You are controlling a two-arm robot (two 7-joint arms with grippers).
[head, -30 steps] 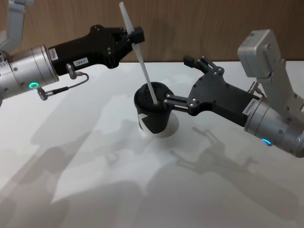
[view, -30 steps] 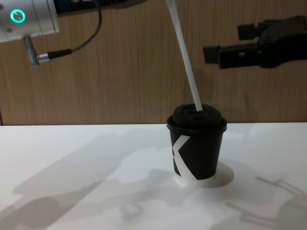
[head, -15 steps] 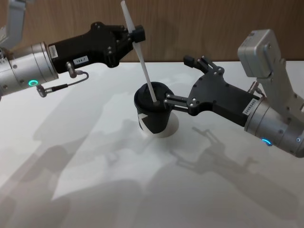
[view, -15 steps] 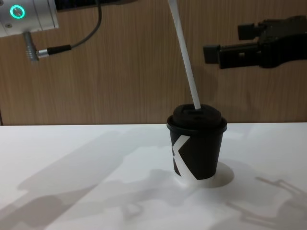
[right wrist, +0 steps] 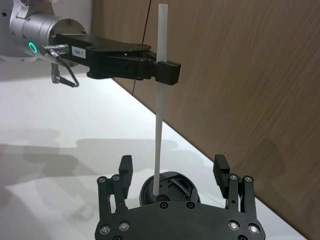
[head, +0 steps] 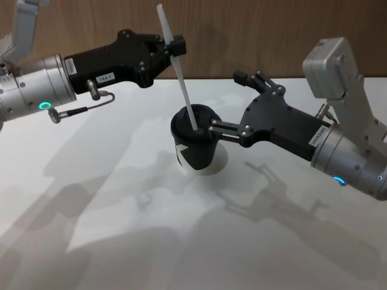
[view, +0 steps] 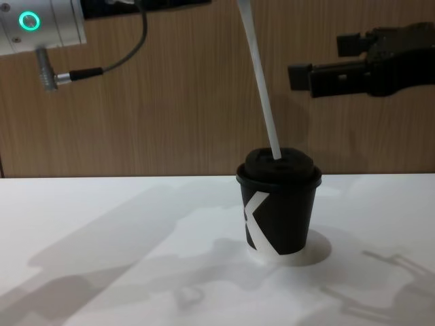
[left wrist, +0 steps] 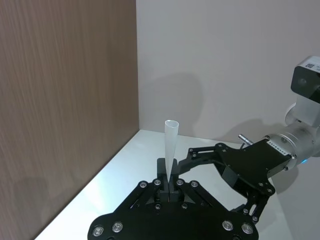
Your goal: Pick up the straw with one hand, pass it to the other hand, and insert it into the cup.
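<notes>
White-translucent plastic, the straw (head: 180,78) leans with its top toward 11 o'clock and its lower tip only at the top of the domed lid of the cup (head: 195,147). In the chest view the straw (view: 261,81) meets the lid at its middle. The black paper cup stands upright on the white counter (head: 121,199), its white K-like mark (view: 254,223) facing the robot.

High on the straw, at about 11 o'clock from the cup, the left pincer (head: 173,47) is pinching it; the left wrist view shows the fingers (left wrist: 159,186) pressed against the straw on both sides.

At 3 o'clock from the cup, the right pincer (head: 227,103) hangs just beside the lid with its fingers spread wide and nothing between them; one fingertip lies close to the lid's rim, the other sits farther back toward the wooden wall (head: 254,30)
</notes>
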